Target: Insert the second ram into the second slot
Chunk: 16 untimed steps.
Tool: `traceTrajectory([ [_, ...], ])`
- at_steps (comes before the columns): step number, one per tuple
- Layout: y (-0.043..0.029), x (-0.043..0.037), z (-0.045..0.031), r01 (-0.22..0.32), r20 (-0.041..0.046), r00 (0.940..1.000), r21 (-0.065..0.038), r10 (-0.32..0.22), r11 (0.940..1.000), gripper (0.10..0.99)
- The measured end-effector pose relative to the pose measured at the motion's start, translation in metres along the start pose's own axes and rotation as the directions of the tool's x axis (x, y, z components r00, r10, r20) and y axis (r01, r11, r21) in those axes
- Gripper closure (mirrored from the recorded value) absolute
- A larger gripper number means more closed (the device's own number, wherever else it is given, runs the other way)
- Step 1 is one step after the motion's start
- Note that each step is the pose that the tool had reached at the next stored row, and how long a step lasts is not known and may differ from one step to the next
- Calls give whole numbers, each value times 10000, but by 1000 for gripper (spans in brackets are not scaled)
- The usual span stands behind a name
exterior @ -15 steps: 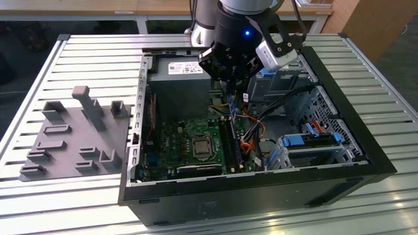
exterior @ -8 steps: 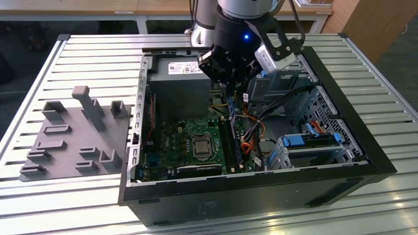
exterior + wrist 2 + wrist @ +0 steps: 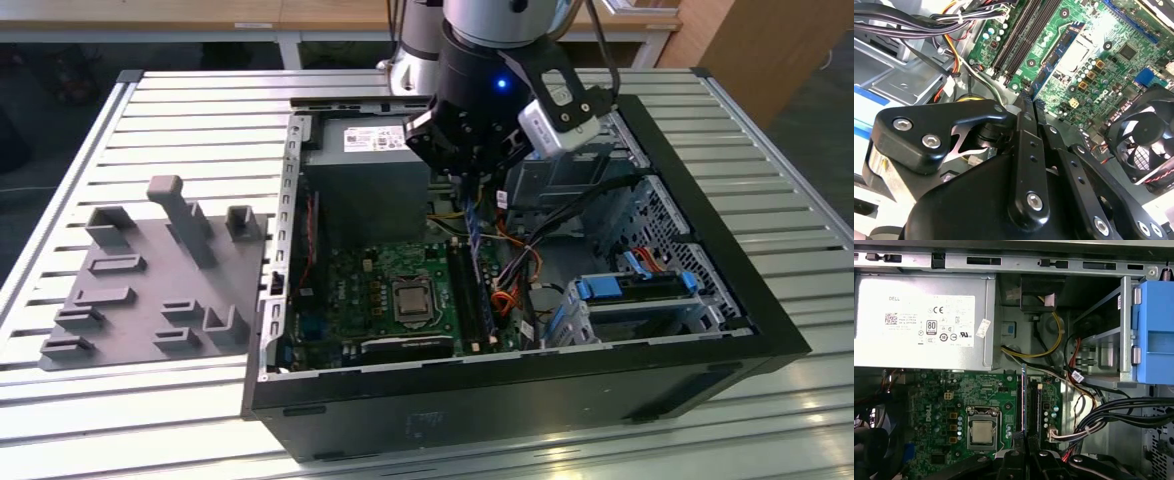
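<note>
Black pincer (image 3: 1026, 442) fingers (image 3: 1021, 145) sit pressed together on the memory stick (image 3: 1024, 395), a thin blue board seen edge-on that reaches out past the tips. It runs lengthwise along the two dark slots (image 3: 1035, 405) just beyond the pincer. Whether it touches either slot, I cannot tell.

Around the pincer stands the open computer case (image 3: 534, 400). Under the pincer lies the green main board (image 3: 944, 390), with the square silver processor (image 3: 982, 432) beside the slots. Farther past the tips sits the grey power supply box (image 3: 924, 325) with its white label. A round black fan (image 3: 1146, 145) is near one side of the pincer. On the other side run bundled black cables (image 3: 1119, 410), and beyond them is a chunky blue drive bracket (image 3: 1154, 330).

The case rests on a table (image 3: 174, 130) of pale metal slats. Well apart from the pincer, toward the exterior view's left, a grey tray (image 3: 147, 290) of moulded holders lies flat on the slats. Pale desks stand behind the table.

The arm (image 3: 487, 60) comes down from above, its wrist pointing into the case over the board.
</note>
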State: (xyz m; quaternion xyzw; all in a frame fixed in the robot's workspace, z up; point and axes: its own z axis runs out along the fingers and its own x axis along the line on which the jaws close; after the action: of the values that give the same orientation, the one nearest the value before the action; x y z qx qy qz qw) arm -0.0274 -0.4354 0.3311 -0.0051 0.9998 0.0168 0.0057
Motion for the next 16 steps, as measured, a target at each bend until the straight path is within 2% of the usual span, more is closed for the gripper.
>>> traceTrajectory([
  [16,-3,1,98,0,-6,10000,0,0,10000,949],
])
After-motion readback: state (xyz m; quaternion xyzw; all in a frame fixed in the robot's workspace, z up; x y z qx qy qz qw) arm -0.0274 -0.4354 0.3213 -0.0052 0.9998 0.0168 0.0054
